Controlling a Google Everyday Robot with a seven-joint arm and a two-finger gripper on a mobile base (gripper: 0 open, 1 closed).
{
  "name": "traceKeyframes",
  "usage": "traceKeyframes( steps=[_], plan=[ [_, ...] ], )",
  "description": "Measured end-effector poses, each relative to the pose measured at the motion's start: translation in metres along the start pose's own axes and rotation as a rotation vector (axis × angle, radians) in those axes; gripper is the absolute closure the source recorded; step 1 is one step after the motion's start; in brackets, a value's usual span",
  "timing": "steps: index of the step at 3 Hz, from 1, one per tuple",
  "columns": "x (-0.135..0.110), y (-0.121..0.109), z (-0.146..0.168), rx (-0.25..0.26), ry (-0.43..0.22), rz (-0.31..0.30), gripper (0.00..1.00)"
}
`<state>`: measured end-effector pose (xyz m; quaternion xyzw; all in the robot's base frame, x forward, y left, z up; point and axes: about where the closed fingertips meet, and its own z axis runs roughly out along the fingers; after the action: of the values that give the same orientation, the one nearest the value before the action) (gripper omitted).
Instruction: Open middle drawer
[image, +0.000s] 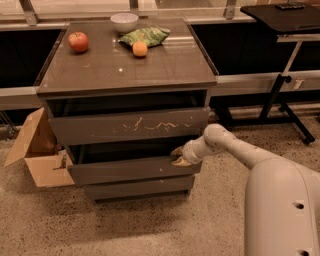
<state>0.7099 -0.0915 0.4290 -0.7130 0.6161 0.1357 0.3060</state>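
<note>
Speckled floor, dark shelving behind, and a grey-brown cabinet whose worktop (125, 65) carries an apple (78, 41), an orange (140, 48), a bowl (124, 21) and a green bag (147, 35). A box (37, 155) sits on the floor at its left.

The middle drawer (125, 172) lies between the scratched top drawer (130, 125) and the narrow bottom drawer (137, 189), and stands out a little, with a dark gap above its front. My arm (235, 147) reaches in from the right, and my jaws are at the right end of that front's top edge. I cannot tell whether they are spread or pinching the edge.

With no handle, I judge the lip is my only hold. I should pull straight out and level. Since I hold off-centre, a slow draw should stop the drawer from skewing and jamming.

I can read no writing. The bag's print and a dark mark on the box are illegible.
</note>
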Motion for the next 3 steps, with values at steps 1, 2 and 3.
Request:
traceKeyframes(
  steps=[1, 2, 3],
  plan=[
    [-0.002, -0.001, -0.002, 0.0, 0.0, 0.0, 0.0],
    [-0.002, 0.0, -0.001, -0.004, 0.001, -0.001, 0.0],
    [-0.004, 0.012, 0.004, -0.064, 0.042, 0.009, 0.0]
  ],
)
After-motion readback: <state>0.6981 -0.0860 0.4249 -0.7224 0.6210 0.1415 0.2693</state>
